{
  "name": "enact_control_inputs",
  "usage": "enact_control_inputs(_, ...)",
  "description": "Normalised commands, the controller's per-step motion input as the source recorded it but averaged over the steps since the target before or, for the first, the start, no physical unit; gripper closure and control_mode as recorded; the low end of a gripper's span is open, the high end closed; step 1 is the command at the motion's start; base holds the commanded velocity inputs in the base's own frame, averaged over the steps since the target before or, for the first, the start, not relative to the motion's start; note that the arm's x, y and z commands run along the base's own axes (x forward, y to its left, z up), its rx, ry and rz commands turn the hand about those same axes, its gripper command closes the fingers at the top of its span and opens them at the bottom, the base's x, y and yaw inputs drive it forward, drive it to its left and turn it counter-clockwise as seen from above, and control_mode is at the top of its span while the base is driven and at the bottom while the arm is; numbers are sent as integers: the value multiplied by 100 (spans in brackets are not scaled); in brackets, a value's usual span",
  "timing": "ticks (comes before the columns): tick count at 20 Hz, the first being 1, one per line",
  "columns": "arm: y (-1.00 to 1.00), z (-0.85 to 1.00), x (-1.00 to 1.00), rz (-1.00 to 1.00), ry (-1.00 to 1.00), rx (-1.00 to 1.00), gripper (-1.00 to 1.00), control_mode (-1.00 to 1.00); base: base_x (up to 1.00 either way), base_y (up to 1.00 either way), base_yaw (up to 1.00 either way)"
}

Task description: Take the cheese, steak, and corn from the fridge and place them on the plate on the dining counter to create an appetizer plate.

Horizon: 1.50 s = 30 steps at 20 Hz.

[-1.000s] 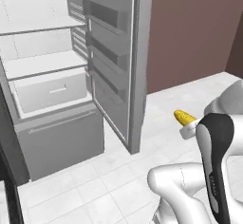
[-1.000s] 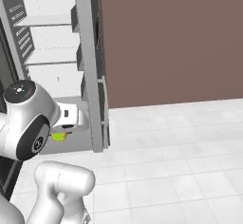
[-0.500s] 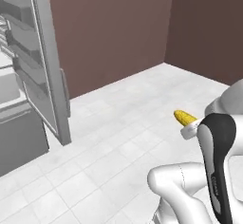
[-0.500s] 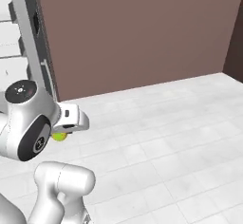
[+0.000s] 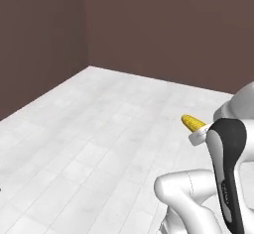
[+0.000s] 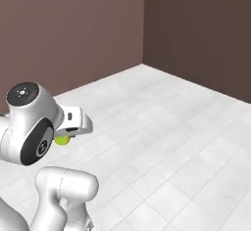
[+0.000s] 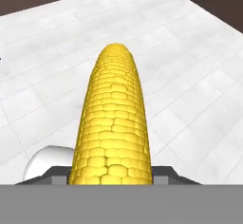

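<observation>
White arm folded tight over the base. In the left base view it fills the lower right of the frame: rounded white link at bottom centre, dark joint band upright at right, hand poking left at mid-right. In the right base view it sits lower left: big white-and-dark joint at left middle, white elbow link below it. The gripper [image 6: 73, 127] juts right from that joint, roughly level, clamped on the corn [image 7: 114, 118]. In the hand view the cob runs straight out from between the fingers, up the centre of the frame; fingertips hidden behind it.
</observation>
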Motion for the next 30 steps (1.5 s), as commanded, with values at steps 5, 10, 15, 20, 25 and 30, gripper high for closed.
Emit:
enact_control_inputs(5, 0, 0, 0, 0, 0, 0, 100, 100, 15, -46, -72)
enact_control_inputs(10, 0, 0, 0, 0, 0, 0, 100, 100, 24, -33, -78)
enact_control_inputs(15, 0, 0, 0, 0, 0, 0, 100, 100, 36, -41, -78)
enact_control_inputs(20, 0, 0, 0, 0, 0, 0, 100, 100, 46, -29, -79)
enact_control_inputs(25, 0, 0, 0, 0, 0, 0, 100, 100, 67, -11, -76)
enact_control_inputs(30, 0, 0, 0, 0, 0, 0, 100, 100, 100, 22, -60)
